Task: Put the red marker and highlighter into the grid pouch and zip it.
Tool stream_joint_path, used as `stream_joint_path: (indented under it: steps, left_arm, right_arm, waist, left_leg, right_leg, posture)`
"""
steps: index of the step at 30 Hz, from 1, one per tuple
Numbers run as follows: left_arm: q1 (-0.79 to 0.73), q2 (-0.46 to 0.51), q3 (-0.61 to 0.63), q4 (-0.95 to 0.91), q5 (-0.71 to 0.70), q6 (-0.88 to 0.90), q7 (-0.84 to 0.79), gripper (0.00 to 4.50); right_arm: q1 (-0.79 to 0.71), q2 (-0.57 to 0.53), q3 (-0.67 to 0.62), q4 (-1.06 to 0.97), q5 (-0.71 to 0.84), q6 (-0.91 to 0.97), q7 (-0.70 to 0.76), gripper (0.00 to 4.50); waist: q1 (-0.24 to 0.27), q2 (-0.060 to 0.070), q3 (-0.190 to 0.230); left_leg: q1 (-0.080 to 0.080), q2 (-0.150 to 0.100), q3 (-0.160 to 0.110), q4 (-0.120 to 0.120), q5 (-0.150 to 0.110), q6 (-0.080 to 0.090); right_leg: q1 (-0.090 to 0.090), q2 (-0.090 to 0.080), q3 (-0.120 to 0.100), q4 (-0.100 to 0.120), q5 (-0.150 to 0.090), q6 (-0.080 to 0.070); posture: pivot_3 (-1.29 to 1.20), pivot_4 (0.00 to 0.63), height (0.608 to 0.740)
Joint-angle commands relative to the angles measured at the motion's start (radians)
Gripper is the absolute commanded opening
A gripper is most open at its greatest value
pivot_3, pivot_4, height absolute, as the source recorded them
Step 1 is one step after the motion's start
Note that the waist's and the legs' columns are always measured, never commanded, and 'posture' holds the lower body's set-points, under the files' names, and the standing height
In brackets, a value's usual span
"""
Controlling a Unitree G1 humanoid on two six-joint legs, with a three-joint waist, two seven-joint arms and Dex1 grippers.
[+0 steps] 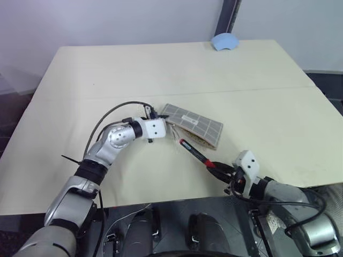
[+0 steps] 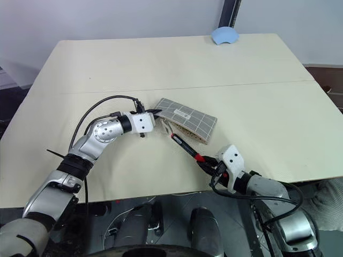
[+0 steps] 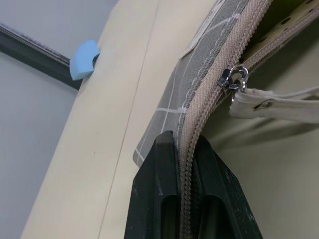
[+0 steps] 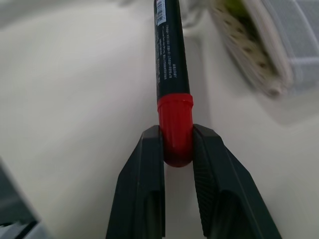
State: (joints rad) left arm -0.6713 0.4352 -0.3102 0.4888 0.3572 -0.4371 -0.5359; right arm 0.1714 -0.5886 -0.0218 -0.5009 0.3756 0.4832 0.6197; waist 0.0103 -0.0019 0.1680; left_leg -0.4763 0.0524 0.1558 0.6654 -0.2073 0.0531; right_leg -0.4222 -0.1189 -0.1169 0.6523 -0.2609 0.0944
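Note:
The grid pouch [image 1: 194, 124] lies mid-table, its zipper edge gaping toward me. My left gripper [image 3: 182, 145] is shut on the zipper edge at the pouch's left corner. The zipper pull [image 3: 233, 79], with a cream tab, sits just beyond the fingers. My right gripper [image 4: 177, 145] is shut on the red rear end of the red marker [image 1: 195, 152]. The marker slants up-left, its far tip close to the pouch mouth. A yellow-green glimpse inside the open mouth may be the highlighter [image 4: 233, 7]; I cannot tell for sure.
A small blue object [image 1: 225, 41] rests at the table's far edge. The cream table [image 1: 107, 75] has wide bare room to the left, right and behind the pouch. Its near edge runs just below my right gripper.

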Motion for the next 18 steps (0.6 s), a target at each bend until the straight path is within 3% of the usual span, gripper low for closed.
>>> stream_joint_path:
  steps: [1, 6, 18]
  left_arm:
    - [-0.014, 0.015, 0.028, -0.033, -0.017, -0.001, 0.011, 0.00]
    - [-0.011, 0.016, 0.025, -0.033, -0.014, -0.005, 0.013, 0.00]
    - [-0.009, 0.020, 0.020, -0.044, -0.016, -0.026, 0.000, 0.00]
  right_arm:
    - [-0.045, 0.048, -0.074, -0.001, 0.053, -0.014, -0.030, 0.24]
    - [-0.041, 0.053, -0.084, -0.041, 0.107, 0.007, 0.004, 0.24]
    - [-0.114, -0.003, -0.069, -0.031, 0.031, 0.129, -0.087, 0.24]
  waist:
    - [0.001, 0.000, 0.000]
    - [0.005, 0.000, 0.000]
    - [0.002, 0.000, 0.000]
  left_leg:
    - [0.000, 0.000, 0.000, 0.000, 0.000, 0.000]
    - [0.000, 0.000, 0.000, 0.000, 0.000, 0.000]
    - [0.000, 0.000, 0.000, 0.000, 0.000, 0.000]
  right_leg:
    - [0.000, 0.000, 0.000, 0.000, 0.000, 0.000]
    - [0.000, 0.000, 0.000, 0.000, 0.000, 0.000]
    - [0.000, 0.000, 0.000, 0.000, 0.000, 0.000]
  posture:
    - [0.00, 0.150, 0.740]
    - [0.00, 0.150, 0.740]
    - [0.00, 0.150, 0.740]
